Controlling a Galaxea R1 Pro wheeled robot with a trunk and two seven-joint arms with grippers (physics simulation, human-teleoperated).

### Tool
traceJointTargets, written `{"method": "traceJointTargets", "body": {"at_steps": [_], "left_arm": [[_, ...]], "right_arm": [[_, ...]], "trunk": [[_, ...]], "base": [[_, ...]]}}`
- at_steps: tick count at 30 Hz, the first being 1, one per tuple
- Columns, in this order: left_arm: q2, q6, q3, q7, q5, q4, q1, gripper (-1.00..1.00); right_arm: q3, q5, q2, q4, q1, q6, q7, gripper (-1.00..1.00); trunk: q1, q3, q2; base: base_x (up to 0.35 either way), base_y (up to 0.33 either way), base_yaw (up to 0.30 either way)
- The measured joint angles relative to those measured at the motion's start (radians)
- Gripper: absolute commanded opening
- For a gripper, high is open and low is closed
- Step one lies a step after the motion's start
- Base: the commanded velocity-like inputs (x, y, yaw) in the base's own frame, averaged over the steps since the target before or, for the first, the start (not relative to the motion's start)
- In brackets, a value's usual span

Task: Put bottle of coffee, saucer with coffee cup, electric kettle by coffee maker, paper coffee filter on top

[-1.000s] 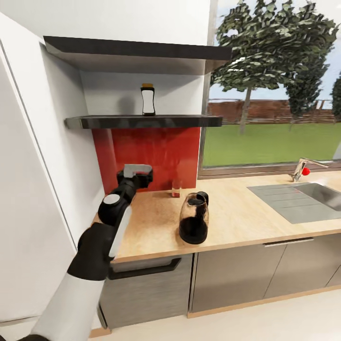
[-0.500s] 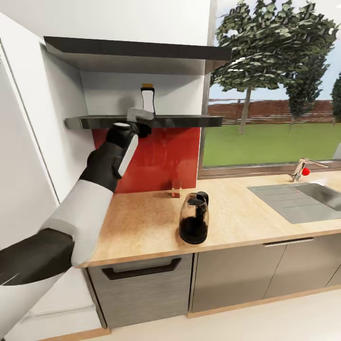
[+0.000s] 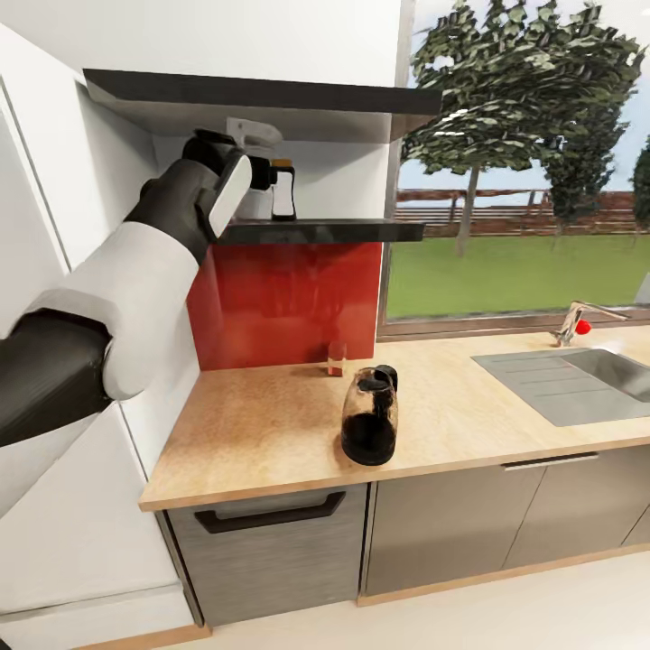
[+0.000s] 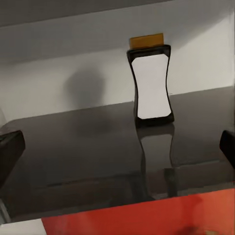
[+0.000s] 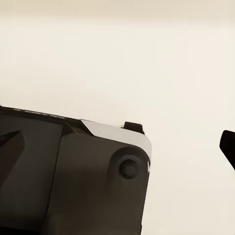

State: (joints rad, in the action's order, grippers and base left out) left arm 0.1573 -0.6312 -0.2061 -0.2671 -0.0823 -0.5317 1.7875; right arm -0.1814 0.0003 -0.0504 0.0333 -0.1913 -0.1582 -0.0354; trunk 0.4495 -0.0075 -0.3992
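While left arm reaches shelf-high | left tool [image 3: 264,171] apart | bottle of coffee [image 4: 151,84] untouched

The head camera looks forward and down from a standing distance across the kitchen surface [image 3: 271,424], taking in the shelf [image 3: 316,231], sink and window. The left wrist camera sits close at shelf height, facing the wall along the shelf board [image 4: 98,147], with the bottle of coffee [image 4: 151,85] straight ahead; both views share that bottle [image 3: 283,190] and shelf. The right wrist camera faces pale floor.
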Motion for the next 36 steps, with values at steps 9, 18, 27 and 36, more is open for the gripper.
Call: {"method": "traceJointTargets", "body": {"at_steps": [9, 18, 27, 36], "left_arm": [[-0.004, 0.04, 0.002, -0.027, -0.003, -0.013, 0.01, 1.0], [-0.012, 0.125, -0.001, -0.029, 0.0, -0.011, 0.005, 1.0], [-0.017, 0.225, -0.001, -0.033, 0.0, -0.014, -0.074, 1.0], [-0.016, 0.226, 0.001, -0.04, -0.005, -0.005, -0.087, 1.0]], "right_arm": [[0.002, 0.001, 0.016, -0.001, 0.0, 0.0, -0.002, 1.0], [0.003, 0.002, 0.083, -0.004, 0.008, 0.003, -0.001, 1.0], [0.003, 0.002, 0.099, -0.004, 0.029, 0.007, -0.001, 1.0], [0.003, 0.001, 0.101, -0.004, 0.032, 0.007, -0.002, 1.0]], "trunk": [[0.0, 0.0, 0.0], [0.0, 0.0, 0.0], [0.0, 0.0, 0.0], [0.0, 0.0, 0.0]], "base": [[0.0, 0.0, 0.0], [0.0, 0.0, 0.0], [0.0, 0.0, 0.0], [0.046, 0.0, 0.0]]}}
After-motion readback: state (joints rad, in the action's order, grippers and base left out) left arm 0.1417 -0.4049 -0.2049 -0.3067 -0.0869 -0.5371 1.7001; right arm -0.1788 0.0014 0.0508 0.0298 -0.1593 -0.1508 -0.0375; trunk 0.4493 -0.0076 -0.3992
